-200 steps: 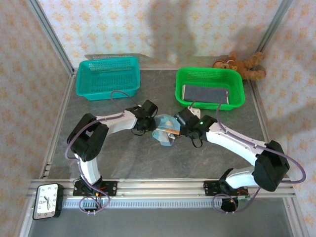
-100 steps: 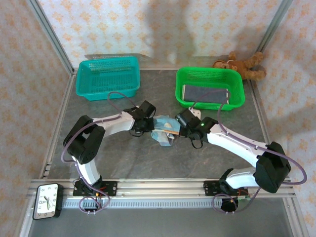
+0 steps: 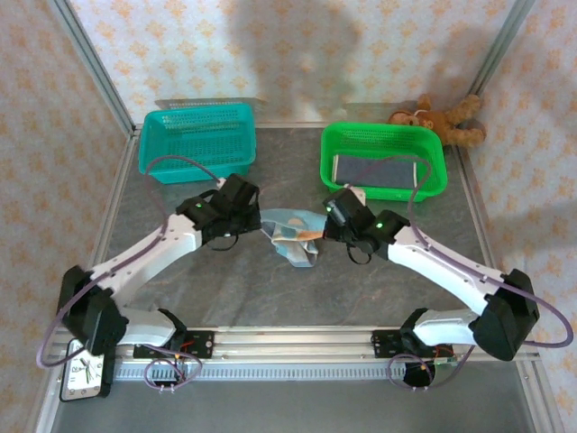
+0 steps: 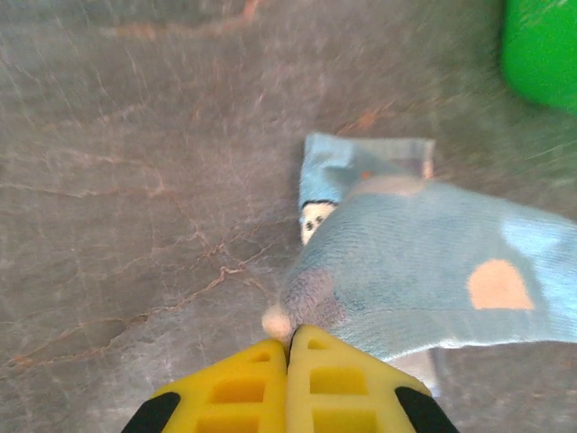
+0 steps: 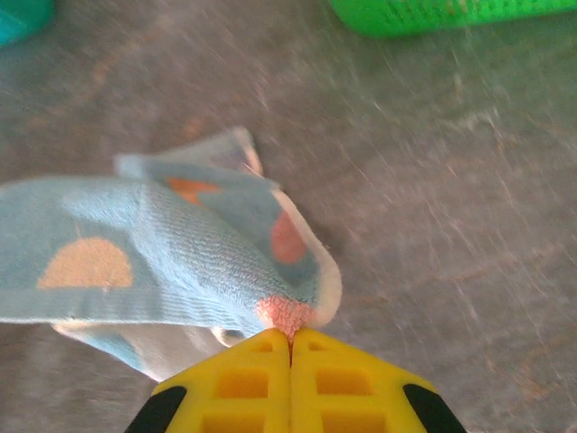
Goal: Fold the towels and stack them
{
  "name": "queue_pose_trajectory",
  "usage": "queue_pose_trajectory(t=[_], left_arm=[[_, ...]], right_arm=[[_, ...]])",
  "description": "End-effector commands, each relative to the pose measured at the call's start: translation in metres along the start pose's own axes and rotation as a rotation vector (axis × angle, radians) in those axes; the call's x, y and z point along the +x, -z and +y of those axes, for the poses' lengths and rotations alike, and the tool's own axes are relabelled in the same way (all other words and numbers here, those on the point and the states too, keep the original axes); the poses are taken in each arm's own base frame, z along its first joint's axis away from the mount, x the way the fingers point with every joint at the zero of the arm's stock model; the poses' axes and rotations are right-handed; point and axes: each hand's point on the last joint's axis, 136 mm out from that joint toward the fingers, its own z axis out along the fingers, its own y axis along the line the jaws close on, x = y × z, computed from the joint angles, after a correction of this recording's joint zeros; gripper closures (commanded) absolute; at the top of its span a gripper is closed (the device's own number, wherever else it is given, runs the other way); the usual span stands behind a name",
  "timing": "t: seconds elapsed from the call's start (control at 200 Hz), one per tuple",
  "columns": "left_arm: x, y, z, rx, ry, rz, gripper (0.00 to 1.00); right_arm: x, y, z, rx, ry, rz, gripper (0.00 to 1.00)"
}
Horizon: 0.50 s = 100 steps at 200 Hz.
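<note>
From above, we see one towel [image 3: 293, 236] strung between the two arms. The left jaws are shut on its left end and the right jaws are shut on its right end. Its middle sags on the near side of both. Beyond the left jaws stands a teal basket [image 3: 196, 140]. Beyond the right jaws stands a green basket [image 3: 335, 144], just past them, with one flat grey thing [image 3: 374, 170] lying in it. That makes two baskets. One teddy bear [image 3: 442, 117] lies past the green basket, at the far right corner of the table [image 3: 180, 280]. One clock [image 3: 86, 368] sits well behind the left jaws, at the near edge.

In the left wrist view, the yellow fingers [image 4: 243, 392] are pressed together on a pale corner of the towel [image 4: 424, 271]. The cloth runs off to their right, and we count one orange dot [image 4: 496, 284] on it. The green basket [image 4: 541, 45] is far ahead to the right.

In the right wrist view, the fingers [image 5: 343, 388] are closed on a pinkish corner of the towel [image 5: 153, 262], which spreads off to their left. We count three orange patches on it. The green basket [image 5: 433, 13] lies ahead, and the teal basket's corner [image 5: 18, 13] is ahead to the left.
</note>
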Motion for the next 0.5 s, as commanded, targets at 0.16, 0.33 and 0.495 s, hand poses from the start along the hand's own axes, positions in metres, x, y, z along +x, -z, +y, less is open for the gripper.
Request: queue_pose_trajectory(t=[0.16, 0.33, 0.495], left_arm=[[-0.092, 0.125, -0.017, 0.060, 0.015, -0.343, 1.00], [-0.143, 0.185, -0.037, 0.090, -0.029, -0.503, 1.00], [-0.181, 0.212, -0.046, 0.076, -0.077, -0.587, 1.00]], right_arm=[[-0.103, 0.071, 0.050, -0.129, 0.041, -0.319, 1.00], [-0.153, 0.100, 0.069, -0.120, 0.076, -0.469, 1.00], [-0.196, 0.113, 0.090, -0.130, 0.100, -0.562, 1.00]])
